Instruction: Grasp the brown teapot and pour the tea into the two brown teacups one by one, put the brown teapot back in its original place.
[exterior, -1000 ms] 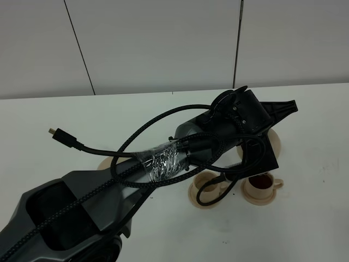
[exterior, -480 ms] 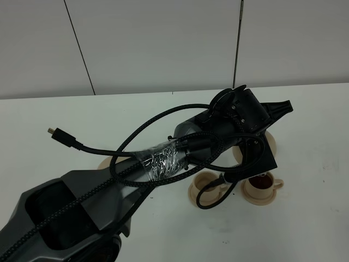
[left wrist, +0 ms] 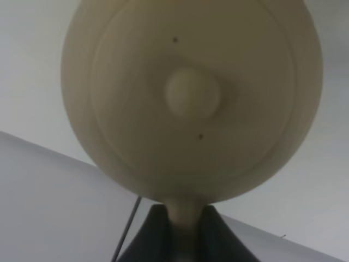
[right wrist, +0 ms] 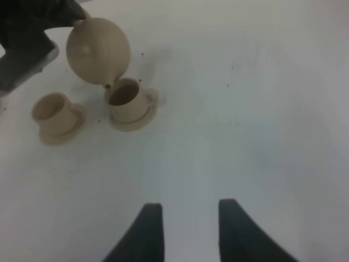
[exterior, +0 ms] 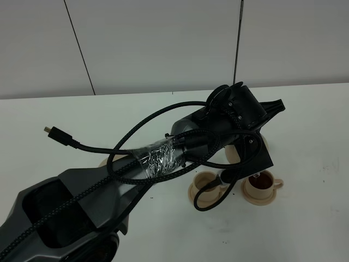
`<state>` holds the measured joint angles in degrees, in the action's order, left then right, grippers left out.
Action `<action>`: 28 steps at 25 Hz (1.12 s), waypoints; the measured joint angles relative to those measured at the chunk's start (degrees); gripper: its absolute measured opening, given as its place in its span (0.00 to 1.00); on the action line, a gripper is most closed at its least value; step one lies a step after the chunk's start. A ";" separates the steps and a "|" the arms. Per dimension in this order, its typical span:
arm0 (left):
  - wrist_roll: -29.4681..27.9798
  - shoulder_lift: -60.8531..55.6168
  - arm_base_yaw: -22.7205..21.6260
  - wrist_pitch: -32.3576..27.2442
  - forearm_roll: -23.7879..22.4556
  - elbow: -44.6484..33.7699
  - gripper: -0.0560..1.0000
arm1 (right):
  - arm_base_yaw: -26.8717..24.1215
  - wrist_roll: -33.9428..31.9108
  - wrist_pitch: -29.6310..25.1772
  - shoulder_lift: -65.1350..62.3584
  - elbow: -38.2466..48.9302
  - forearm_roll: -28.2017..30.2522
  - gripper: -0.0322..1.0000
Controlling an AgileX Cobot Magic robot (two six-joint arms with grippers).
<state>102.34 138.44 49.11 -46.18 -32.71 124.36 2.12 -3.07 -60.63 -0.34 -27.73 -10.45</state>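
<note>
Reaching in from the lower left of the high view, the left arm (exterior: pixel 163 158) stretches across the white desk (exterior: pixel 305 229), and its black cable loops over the left cup (exterior: pixel 203 186). Just beside it stands the right cup (exterior: pixel 262 184) on its small saucer, with dark tea (exterior: pixel 262 179) inside. Part of the teapot shows behind the arm's wrist, which hides the rest of it.

From the left wrist, the teapot (left wrist: pixel 191 98) fills the picture, its lid and knob facing the camera. The left pincer (left wrist: pixel 184 232) is clamped on the pot's handle.

From the right wrist, the teapot hangs tipped in the air, spout down at the rim of the right cup; whether they touch I cannot tell. The left cup sits on its own saucer close beside. The right pincer (right wrist: pixel 188 229) hovers well apart from them, fingers spread with nothing between.
</note>
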 joint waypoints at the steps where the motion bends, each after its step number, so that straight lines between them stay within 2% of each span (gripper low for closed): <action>1: -0.16 -0.05 0.00 -0.28 0.00 0.00 0.21 | 0.00 0.00 0.00 0.00 0.00 0.00 0.27; 28: -9.04 -1.35 0.00 -3.59 0.30 0.00 0.21 | 0.00 0.00 0.00 0.00 0.00 0.00 0.27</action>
<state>93.30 137.09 49.11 -49.77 -32.41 124.36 2.12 -3.07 -60.63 -0.34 -27.73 -10.45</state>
